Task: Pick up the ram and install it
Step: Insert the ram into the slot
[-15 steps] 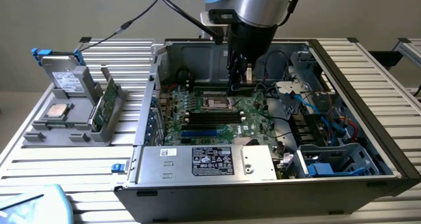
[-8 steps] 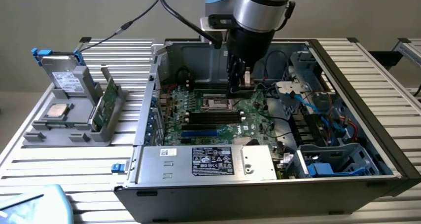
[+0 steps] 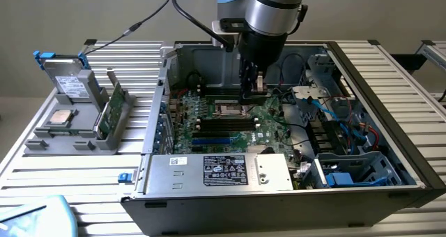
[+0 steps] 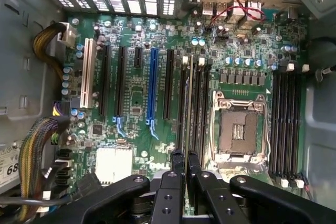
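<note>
The gripper (image 4: 185,157) pinches the ram (image 4: 188,103) edge-on above the memory slots (image 4: 202,103) (beside the empty processor socket (image 4: 240,129)), seemingly so it lines up with one.

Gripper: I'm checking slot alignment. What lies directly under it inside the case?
Under the gripper, the gripped ram stands edge-on over the memory slots beside the empty processor socket. The stick is still held above the slots, so it is not seated yet.
</note>
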Robot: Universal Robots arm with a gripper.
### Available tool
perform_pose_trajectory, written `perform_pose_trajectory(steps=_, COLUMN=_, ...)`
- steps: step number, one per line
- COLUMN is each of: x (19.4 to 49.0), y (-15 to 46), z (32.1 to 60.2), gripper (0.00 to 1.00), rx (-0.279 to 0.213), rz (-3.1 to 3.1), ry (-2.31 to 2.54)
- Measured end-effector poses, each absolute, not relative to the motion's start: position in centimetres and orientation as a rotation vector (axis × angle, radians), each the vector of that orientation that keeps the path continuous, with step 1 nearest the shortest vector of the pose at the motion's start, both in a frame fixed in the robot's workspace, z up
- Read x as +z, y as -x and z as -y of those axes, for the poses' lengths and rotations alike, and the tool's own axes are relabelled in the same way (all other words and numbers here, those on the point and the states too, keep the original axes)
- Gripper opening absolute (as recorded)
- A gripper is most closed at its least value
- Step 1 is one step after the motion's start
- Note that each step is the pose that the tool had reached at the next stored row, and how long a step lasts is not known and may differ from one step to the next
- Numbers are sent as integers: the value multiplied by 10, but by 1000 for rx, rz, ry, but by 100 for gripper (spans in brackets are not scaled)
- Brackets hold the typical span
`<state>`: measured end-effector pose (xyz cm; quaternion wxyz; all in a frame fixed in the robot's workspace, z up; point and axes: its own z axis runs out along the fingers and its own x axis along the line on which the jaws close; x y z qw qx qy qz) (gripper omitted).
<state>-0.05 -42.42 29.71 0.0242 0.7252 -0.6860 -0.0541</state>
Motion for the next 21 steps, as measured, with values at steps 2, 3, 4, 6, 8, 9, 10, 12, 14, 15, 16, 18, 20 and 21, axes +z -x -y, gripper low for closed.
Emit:
perform_pose_trajectory(steps=2, x=294, y=2, z=421, gripper=15, rx=-167, rz=2122, ry=-2244)
perform_pose_trajectory(steps=3, x=292, y=4, z=420, gripper=15, rx=-166, rz=2122, ry=-2244)
perform_pose_trajectory(steps=4, x=290, y=5, z=419, gripper=15, rx=-166, rz=2122, ry=-2243)
perform_pose_trajectory(steps=6, x=287, y=7, z=418, gripper=15, rx=-161, rz=2120, ry=-2241)
perform_pose_trajectory(steps=8, x=284, y=8, z=417, gripper=15, rx=-156, rz=2118, ry=-2239)
perform_pose_trajectory(steps=9, x=283, y=9, z=417, gripper=15, rx=-154, rz=2116, ry=-2239)
perform_pose_trajectory(steps=10, x=282, y=9, z=417, gripper=15, rx=-152, rz=2114, ry=-2239)
perform_pose_trajectory(steps=12, x=279, y=9, z=417, gripper=15, rx=-148, rz=2109, ry=-2240)
perform_pose_trajectory(steps=14, x=276, y=10, z=416, gripper=15, rx=-145, rz=2104, ry=-2242)
perform_pose_trajectory(steps=15, x=274, y=10, z=416, gripper=15, rx=-143, rz=2102, ry=-2242)
perform_pose_trajectory(steps=16, x=273, y=10, z=416, gripper=15, rx=-141, rz=2100, ry=-2243)
perform_pose_trajectory(steps=18, x=269, y=10, z=415, gripper=15, rx=-139, rz=2097, ry=-2244)
perform_pose_trajectory(steps=20, x=266, y=11, z=415, gripper=15, rx=-137, rz=2094, ry=-2244)
perform_pose_trajectory(steps=21, x=264, y=11, z=414, gripper=15, rx=-135, rz=2093, ry=-2245)
